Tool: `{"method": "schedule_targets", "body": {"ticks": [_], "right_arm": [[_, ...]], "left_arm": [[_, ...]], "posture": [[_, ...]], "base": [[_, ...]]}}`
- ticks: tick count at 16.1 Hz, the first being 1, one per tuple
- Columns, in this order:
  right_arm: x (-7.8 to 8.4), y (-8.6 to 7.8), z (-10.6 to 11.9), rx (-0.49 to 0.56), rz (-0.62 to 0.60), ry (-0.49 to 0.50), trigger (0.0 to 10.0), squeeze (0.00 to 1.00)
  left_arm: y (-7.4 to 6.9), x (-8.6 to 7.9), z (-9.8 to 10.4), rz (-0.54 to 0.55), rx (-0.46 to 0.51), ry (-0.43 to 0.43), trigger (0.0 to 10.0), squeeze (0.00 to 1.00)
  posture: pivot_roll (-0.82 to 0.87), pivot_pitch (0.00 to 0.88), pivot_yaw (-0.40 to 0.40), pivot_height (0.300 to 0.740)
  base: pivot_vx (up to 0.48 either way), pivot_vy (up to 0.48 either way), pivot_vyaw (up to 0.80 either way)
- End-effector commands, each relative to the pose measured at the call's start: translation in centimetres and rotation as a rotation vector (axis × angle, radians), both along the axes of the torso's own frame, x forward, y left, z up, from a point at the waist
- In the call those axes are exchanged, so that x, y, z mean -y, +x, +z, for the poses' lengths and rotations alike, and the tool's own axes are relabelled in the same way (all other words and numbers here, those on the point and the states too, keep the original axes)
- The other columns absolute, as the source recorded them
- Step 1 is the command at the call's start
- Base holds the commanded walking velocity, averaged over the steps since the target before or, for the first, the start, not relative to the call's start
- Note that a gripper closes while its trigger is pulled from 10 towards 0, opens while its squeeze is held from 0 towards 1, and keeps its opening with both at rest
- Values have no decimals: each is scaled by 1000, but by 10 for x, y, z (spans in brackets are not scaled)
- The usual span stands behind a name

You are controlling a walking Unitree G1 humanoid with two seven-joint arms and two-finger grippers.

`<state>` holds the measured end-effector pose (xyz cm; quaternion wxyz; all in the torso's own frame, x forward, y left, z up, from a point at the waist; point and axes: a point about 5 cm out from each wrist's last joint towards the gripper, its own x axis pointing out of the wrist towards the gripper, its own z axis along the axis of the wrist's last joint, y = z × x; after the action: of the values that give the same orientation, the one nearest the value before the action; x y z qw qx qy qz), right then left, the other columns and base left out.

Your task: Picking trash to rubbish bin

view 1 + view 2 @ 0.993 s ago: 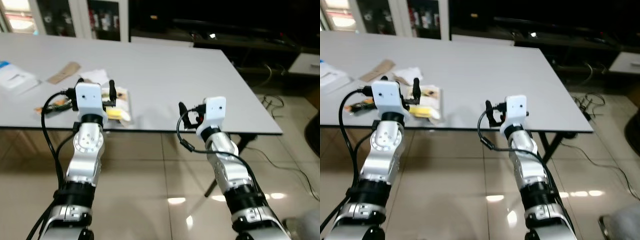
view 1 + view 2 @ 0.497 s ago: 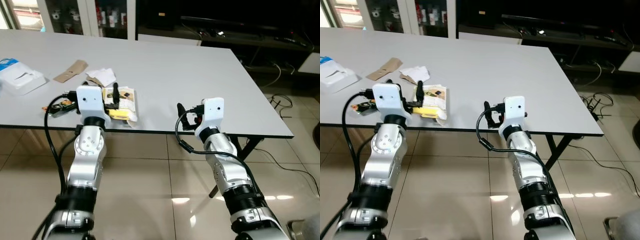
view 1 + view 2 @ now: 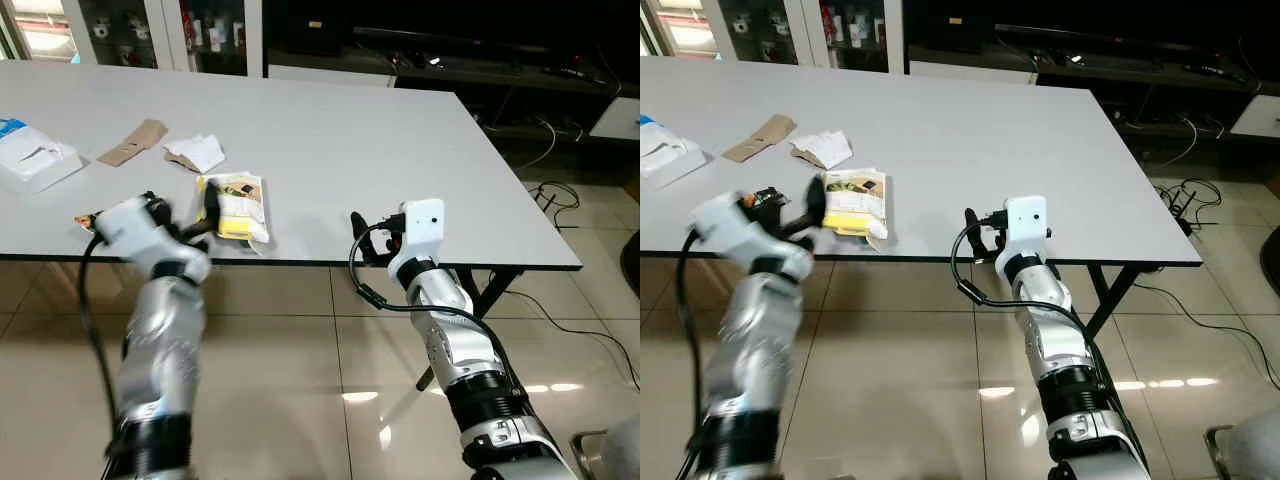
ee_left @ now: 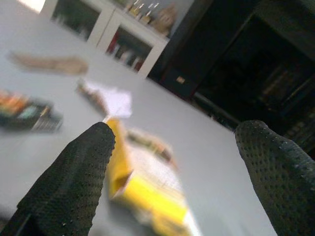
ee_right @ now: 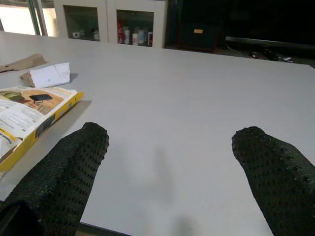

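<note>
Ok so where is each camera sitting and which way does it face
Left eye, right eye: head, looking down at the white table; both silver arms show.
Left wrist: along the open left gripper at the yellow box.
Right wrist: along the open right gripper across the table.
Shared: all four show the yellow box.

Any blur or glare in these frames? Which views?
Eye views: left arm smeared by motion, right arm sharp, lamp glare on the floor. Left wrist view: table and yellow box blurred. Right wrist view: crisp.
</note>
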<state>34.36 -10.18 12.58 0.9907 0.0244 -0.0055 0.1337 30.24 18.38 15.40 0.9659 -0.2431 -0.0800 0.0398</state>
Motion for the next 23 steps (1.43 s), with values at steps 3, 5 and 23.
{"method": "schedule_targets", "body": {"ticks": [3, 5, 23], "right_arm": [[3, -1, -2, -16, 4, 7, 10000, 0], [4, 0, -3, -21, 4, 6, 10000, 0], [-11, -16, 6, -23, 400, 75, 10000, 0]], "left_arm": [[-14, -2, -3, -54, -17, -29, 10000, 0], [-34, -10, -17, -82, -99, 1, 10000, 0], [-37, -59, -28, -81, -183, 171, 10000, 0]], "posture": [[7, 42, -77, 740], [13, 43, -78, 740], [10, 28, -94, 740]], "base": [[0, 0, 0], [0, 0, 0], [0, 0, 0]]}}
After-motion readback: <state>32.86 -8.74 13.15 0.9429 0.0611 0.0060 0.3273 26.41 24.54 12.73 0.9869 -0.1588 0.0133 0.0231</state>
